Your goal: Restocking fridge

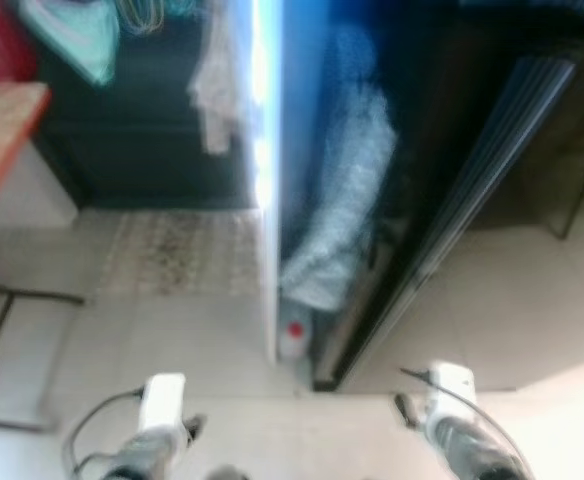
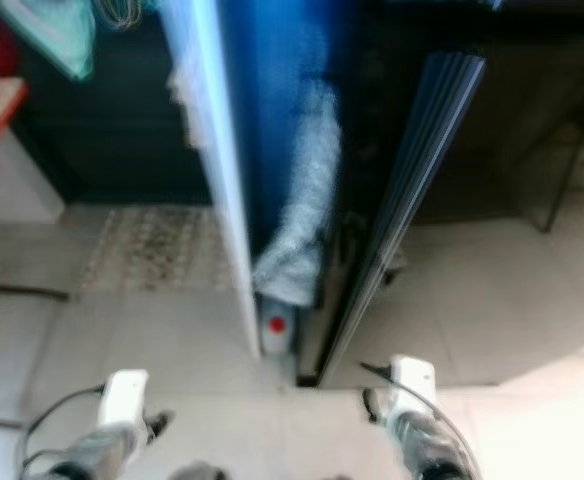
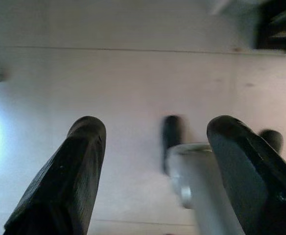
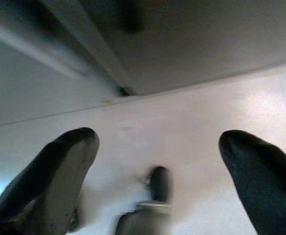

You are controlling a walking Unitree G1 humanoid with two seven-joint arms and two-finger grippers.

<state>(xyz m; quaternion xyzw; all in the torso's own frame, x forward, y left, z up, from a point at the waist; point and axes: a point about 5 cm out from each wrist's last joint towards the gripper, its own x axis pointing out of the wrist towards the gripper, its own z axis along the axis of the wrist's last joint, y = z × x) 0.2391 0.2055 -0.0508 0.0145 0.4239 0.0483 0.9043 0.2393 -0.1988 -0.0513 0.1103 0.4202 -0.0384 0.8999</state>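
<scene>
Before the fridge (image 1: 302,150), both claws (image 3: 153,161) (image 4: 157,161) spread, empty; no legible writing

Whole head view blurred. Fridge (image 1: 452,150) top cut off, contents unreadable. Pale bag-like thing (image 1: 347,200) inside the gap is unidentifiable. Small bottle (image 1: 293,338) with red spot, label too blurred. Both arms cut by bottom edge. Desk (image 1: 2,130) cropped at left. Left fingers (image 3: 69,181) and right fingers (image 4: 50,176) cut off, soft-focused.

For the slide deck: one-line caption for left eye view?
Both arms low, robot facing the fridge door; a red-capped bottle stands at its base.
</scene>
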